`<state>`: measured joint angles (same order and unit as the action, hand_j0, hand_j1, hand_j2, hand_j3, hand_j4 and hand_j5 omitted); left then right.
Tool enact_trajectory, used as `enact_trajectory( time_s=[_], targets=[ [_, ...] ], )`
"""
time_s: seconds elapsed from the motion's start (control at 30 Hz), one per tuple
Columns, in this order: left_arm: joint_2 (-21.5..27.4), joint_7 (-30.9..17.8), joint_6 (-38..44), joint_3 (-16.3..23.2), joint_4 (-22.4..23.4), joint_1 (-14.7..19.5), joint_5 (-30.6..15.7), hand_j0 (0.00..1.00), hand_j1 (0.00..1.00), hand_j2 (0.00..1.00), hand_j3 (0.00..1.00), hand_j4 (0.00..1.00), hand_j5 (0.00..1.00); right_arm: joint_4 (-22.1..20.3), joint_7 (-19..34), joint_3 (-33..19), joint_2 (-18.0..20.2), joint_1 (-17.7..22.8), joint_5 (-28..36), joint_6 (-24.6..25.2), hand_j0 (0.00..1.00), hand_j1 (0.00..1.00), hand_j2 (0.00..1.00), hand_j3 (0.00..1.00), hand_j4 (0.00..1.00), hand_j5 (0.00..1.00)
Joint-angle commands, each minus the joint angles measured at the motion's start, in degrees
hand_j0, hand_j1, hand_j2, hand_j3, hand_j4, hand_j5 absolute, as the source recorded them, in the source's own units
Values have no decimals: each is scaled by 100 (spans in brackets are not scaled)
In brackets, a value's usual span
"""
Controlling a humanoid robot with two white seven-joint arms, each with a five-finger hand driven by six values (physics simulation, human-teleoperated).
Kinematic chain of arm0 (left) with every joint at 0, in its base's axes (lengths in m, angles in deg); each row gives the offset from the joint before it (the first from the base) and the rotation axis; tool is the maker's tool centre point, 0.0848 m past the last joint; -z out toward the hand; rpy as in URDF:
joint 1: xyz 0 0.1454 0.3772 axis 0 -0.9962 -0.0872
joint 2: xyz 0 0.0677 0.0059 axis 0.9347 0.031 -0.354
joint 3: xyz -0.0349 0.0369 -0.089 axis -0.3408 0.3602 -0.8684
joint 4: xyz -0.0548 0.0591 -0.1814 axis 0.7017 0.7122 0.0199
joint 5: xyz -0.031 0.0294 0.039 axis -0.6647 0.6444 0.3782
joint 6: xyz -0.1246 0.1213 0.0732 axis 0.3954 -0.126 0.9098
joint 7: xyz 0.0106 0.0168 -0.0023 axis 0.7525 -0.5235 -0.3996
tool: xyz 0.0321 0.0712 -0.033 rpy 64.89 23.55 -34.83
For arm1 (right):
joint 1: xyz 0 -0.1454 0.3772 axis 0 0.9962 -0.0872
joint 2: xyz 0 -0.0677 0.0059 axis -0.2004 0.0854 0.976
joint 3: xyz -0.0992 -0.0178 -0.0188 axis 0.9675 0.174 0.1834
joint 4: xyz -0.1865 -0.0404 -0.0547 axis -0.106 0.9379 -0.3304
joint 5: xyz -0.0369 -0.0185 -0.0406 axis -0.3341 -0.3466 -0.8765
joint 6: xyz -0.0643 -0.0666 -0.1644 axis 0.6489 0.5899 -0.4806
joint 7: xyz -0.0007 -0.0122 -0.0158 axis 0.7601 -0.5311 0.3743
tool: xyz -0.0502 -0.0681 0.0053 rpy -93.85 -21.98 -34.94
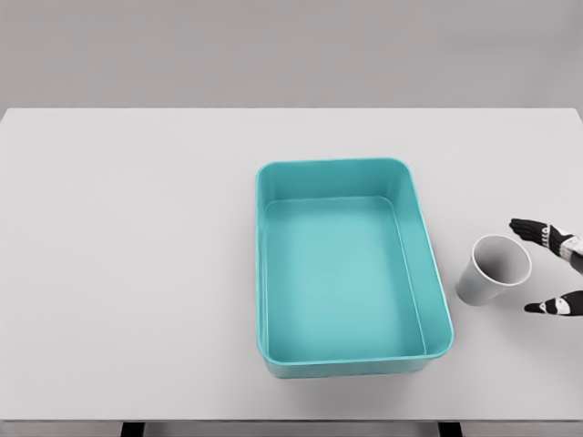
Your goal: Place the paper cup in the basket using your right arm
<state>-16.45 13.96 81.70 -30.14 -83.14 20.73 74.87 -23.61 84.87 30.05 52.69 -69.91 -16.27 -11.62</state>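
While upright, paper cup (493,270) flanks basket (350,264).

We see only part of our right hand (554,269) at the picture's right edge: slim black fingers (531,228) built of short segments, with pale grey-white bands at the joints.
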Motion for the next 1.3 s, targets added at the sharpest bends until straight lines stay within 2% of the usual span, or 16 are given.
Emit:
enact_trajectory(
  time_s=[0.0, 0.13, 0.7, 0.87, 1.27],
  targets=[
    [0, -1, 0, -5, 1, 0, 0, 100, 100, 100, 100, 100, 100, -23, -26, -4, -30, 0, 23, 7, 100, 100, 100, 100, 100, 100],
    [0, -1, 0, 4, 1, 0, 0, 100, 100, 100, 100, 100, 100, -49, -193, 40, -92, 0, 23, 7, 100, 100, 100, 100, 100, 100],
    [0, -1, 0, 4, 1, 0, 0, 100, 100, 100, 100, 100, 100, -102, -298, 224, -356, -97, 23, 7, 100, 100, 100, 100, 100, 100],
    [0, -1, 0, 4, 1, 0, 0, 100, 100, 100, 100, 100, 100, -102, -378, 321, -417, -263, 23, 7, 100, 100, 100, 100, 100, 100],
    [0, -1, 0, -5, 1, 0, 0, 100, 100, 100, 100, 100, 100, -137, -386, 435, -382, -316, 15, 7, 100, 100, 100, 100, 100, 100]
  ],
)
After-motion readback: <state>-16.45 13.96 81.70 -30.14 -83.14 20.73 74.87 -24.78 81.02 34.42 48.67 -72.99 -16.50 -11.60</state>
